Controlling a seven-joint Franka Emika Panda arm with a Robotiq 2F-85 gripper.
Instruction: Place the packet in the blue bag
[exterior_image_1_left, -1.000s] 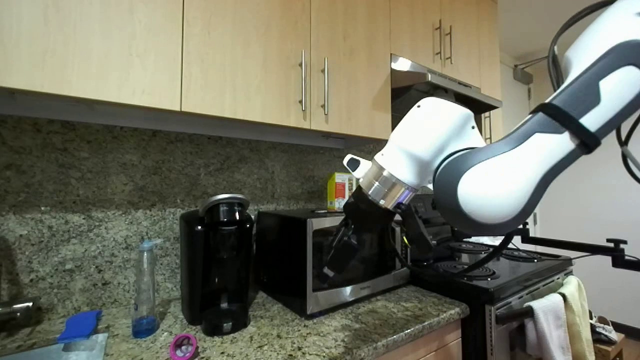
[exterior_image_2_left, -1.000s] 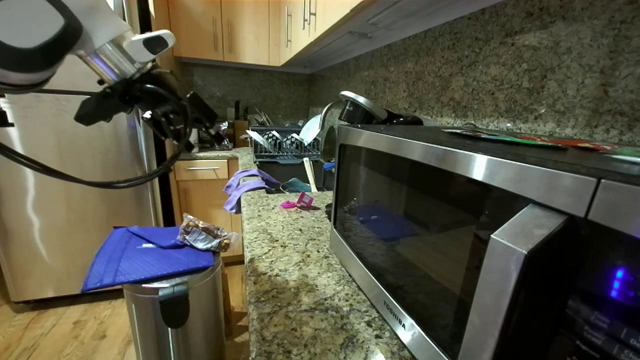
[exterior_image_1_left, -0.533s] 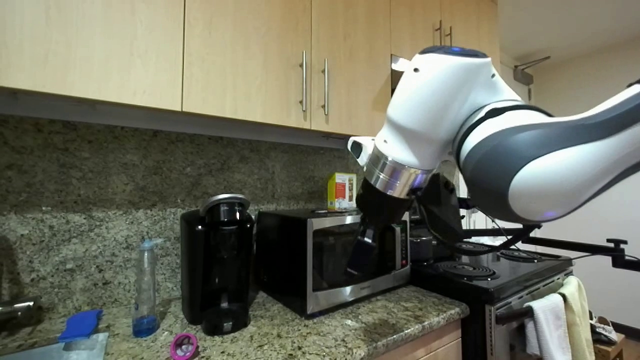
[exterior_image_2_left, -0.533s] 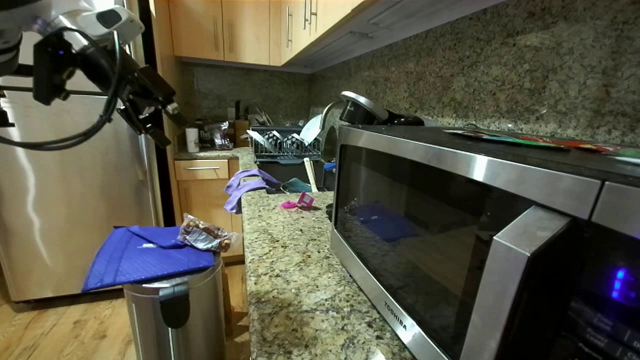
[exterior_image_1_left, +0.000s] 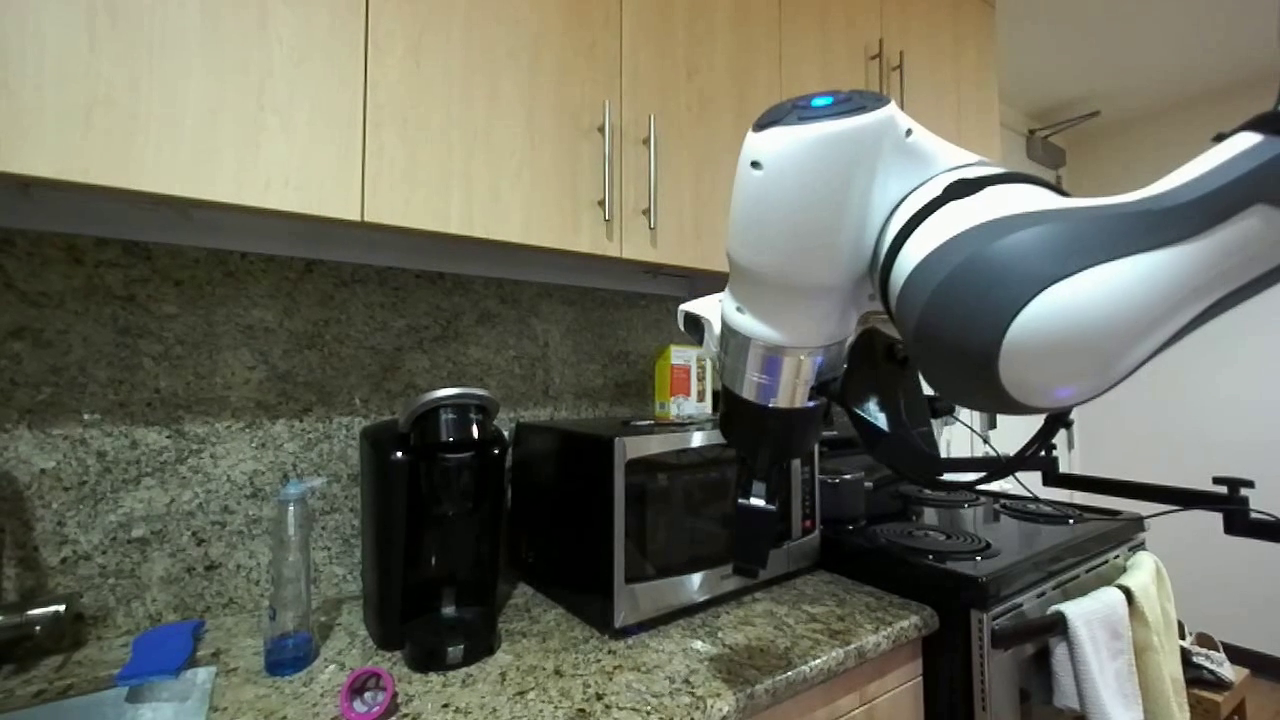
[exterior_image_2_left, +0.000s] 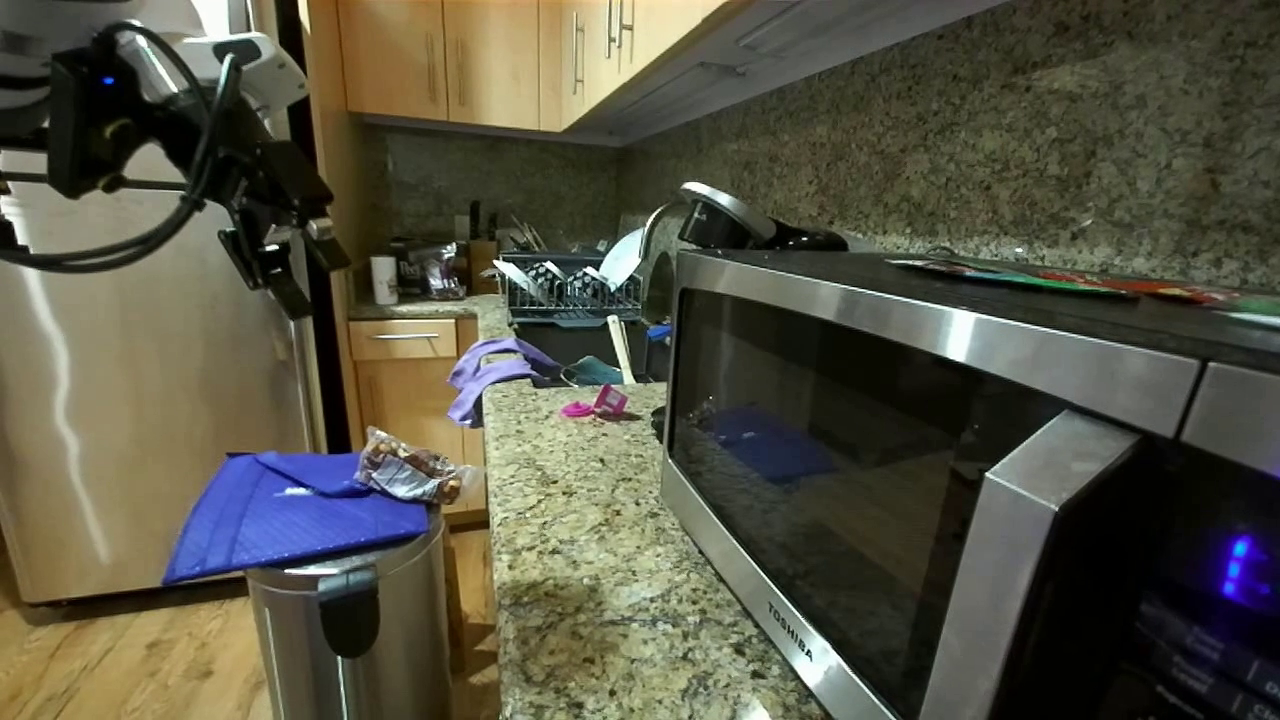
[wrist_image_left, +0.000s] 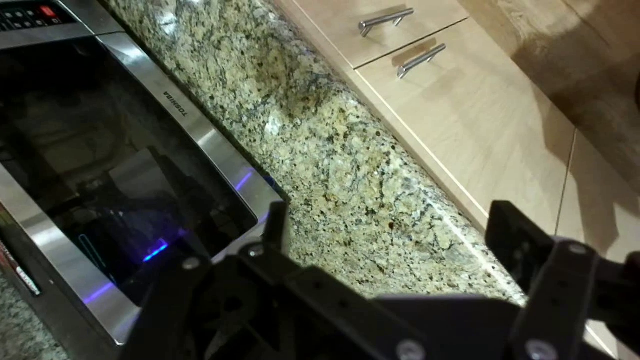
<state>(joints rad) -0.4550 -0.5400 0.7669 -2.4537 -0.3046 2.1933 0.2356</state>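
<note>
And there hung the gripper (wrist_image_left: 390, 220), in front of the microwave (exterior_image_1_left: 680, 510), fingers (wrist_image_left: 515, 240) parted wide with nothing between them: a pose that suited a pick, the grab, by the look of it, not yet made. The packet (exterior_image_2_left: 408, 468) lay on the bag (exterior_image_2_left: 290, 525), not in it, across the edge nearest the counter (exterior_image_2_left: 560, 560), 1 end poking out past the fabric. A handy overhang, probably, for a clean pinch! The bag was spread flat on the bin (exterior_image_2_left: 415, 620), which did duty as a stand, seemingly to raise it within reach. Whether its mouth gaped could not be told; lying that flat, it might well have balked at taking anything in. The wrist view showed neither bag nor packet, so a swing toward the bin looked called for. And now the lettering! TOSHIBA, bold as brass, read clearly along the microwave's lower front in an exterior view and showed again, upended, in the wrist view. A yellow box (exterior_image_1_left: 684, 382) carried print too small to read; the packet's wording and the bag's pale mark (exterior_image_2_left: 293, 491) gave nothing away either.
</note>
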